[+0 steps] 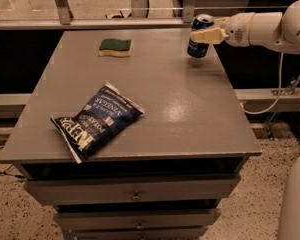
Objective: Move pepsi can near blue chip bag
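Observation:
The pepsi can (pixel 199 38), dark blue with a silver top, hangs tilted just above the table's far right part. My gripper (pixel 204 35) reaches in from the right on a white arm and is shut on the can across its middle. The blue chip bag (pixel 97 120), dark navy with white lettering, lies flat near the table's front left corner, far from the can.
A green-and-yellow sponge (pixel 115 47) lies at the far left-middle of the grey table (pixel 190 119). The table has drawers below its front edge. A metal rail runs behind the table. The white arm and a cable hang off the right side.

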`<action>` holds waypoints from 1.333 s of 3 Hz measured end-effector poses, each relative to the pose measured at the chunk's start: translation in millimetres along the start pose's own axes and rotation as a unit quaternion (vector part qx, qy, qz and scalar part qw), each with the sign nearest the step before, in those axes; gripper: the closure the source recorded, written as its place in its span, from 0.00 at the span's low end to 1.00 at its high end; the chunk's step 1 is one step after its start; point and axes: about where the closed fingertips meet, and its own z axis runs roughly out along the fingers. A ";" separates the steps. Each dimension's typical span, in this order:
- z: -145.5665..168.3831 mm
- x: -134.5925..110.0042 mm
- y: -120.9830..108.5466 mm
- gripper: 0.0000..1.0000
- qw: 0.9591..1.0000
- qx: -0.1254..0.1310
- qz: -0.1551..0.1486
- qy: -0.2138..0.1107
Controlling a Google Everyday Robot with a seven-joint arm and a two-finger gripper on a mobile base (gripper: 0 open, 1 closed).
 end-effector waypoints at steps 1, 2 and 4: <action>0.0 0.0 0.0 1.00 1.000 0.000 0.000 0.000; 3.7 -4.2 23.9 1.00 1.000 -0.017 0.012 -0.009; -5.6 -41.1 134.9 1.00 0.996 -0.061 0.039 -0.052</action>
